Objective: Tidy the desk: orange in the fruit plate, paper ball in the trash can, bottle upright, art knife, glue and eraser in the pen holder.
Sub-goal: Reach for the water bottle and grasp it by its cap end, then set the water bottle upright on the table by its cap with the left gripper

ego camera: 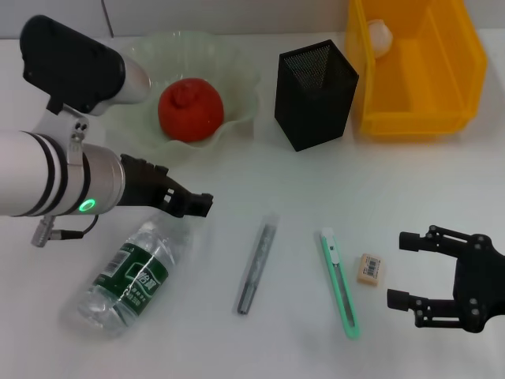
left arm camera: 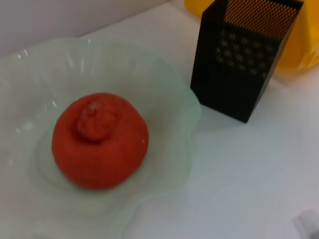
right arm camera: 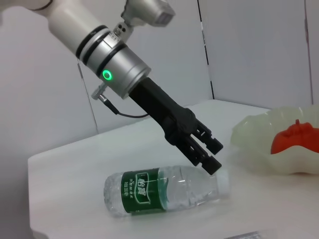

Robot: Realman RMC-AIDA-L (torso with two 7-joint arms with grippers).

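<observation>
The orange [ego camera: 190,109] [left arm camera: 99,139] lies in the pale green fruit plate [ego camera: 241,67] [left arm camera: 169,89]. A clear bottle [ego camera: 130,276] [right arm camera: 164,191] with a green label lies on its side at the front left. My left gripper [ego camera: 196,204] [right arm camera: 212,155] hovers just above its cap end, open, holding nothing. The grey glue stick [ego camera: 256,268], green art knife [ego camera: 340,283] and eraser [ego camera: 371,268] lie on the table in front of the black mesh pen holder [ego camera: 316,93] [left arm camera: 239,64]. My right gripper [ego camera: 404,270] stands open right of the eraser. The paper ball [ego camera: 380,35] sits in the yellow trash can [ego camera: 418,118].
The white table's edge runs behind the bottle in the right wrist view. The pen holder stands between the fruit plate and the yellow bin [left arm camera: 299,45] at the back.
</observation>
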